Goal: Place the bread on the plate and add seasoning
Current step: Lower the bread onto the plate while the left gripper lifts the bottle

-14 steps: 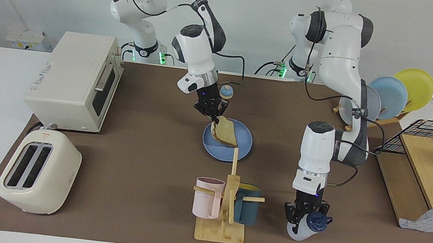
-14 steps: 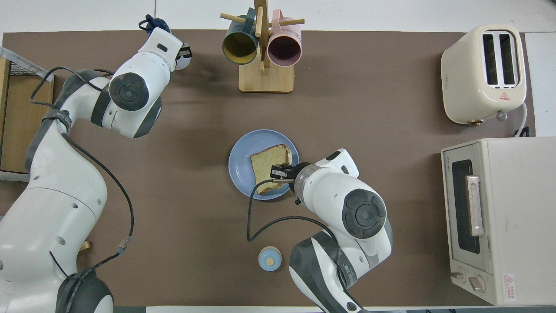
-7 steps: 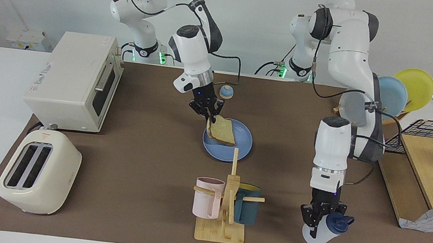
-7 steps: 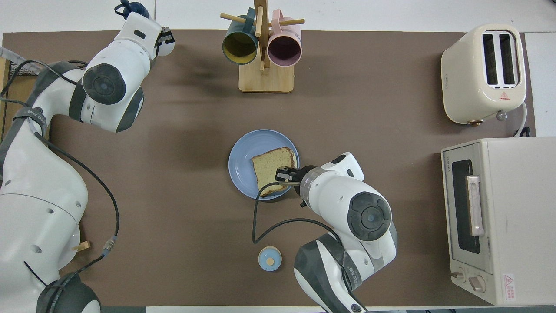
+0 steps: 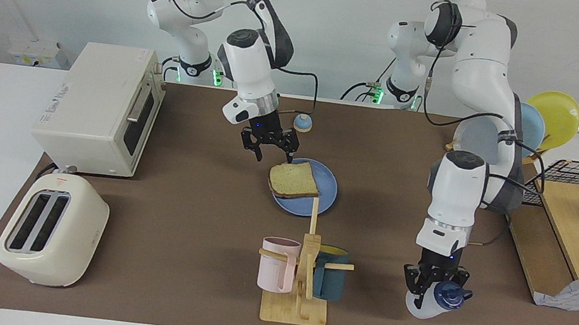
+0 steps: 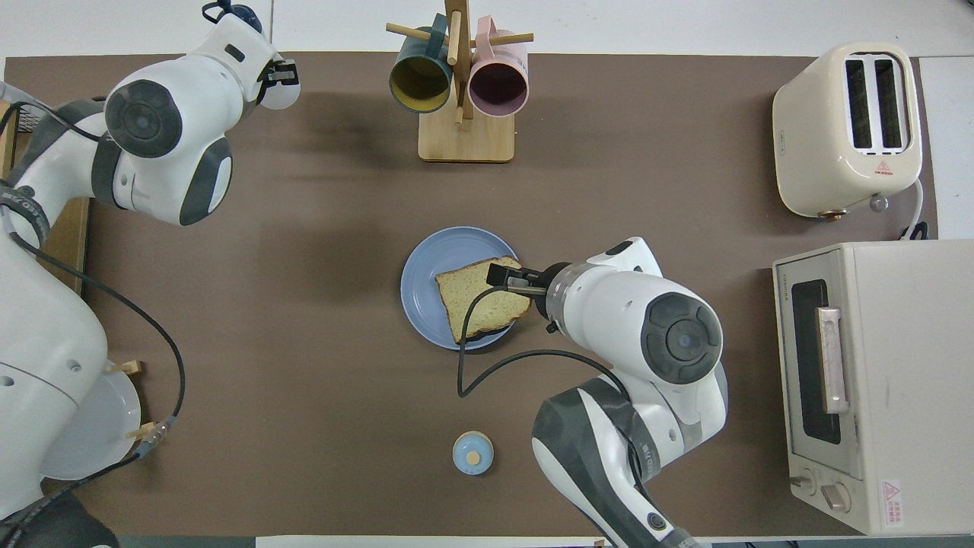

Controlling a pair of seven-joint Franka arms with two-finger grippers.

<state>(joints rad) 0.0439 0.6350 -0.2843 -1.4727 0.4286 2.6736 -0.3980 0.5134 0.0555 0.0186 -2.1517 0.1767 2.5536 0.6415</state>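
Tan bread (image 5: 294, 179) flat on blue plate (image 5: 325, 199), overhanging its rim, right gripper (image 5: 268, 149) wide above, left gripper (image 5: 432, 282) clamping seasoning (image 5: 435, 302) near table (image 5: 178, 215) edge

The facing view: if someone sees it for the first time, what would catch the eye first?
Probably the bread, lying on the plate at the table's middle, with the right claw open just above its edge. Next, the left claw, shut on the seasoning near the table's edge toward the left arm's end.

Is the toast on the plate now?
Yes. The bread lies flat on the plate, one corner overhanging the rim; the right gripper is open above it.
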